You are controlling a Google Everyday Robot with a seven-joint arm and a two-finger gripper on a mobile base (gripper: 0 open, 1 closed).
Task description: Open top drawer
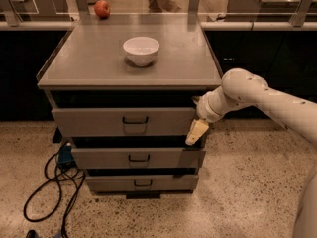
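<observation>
Cream-tipped gripper sits at 3 o'clock of the wide grey metal top drawer, against its right front corner, prob. to hook that edge instead of the small dark wire handle. Open or closed: open. Drawer is directly under the grey worktop: tall plain front, dark gap above, looks not yet pulled out.

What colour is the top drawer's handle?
Dark handle, almost black, on the grey top drawer; camera view. The end effector is at its right end.
</observation>
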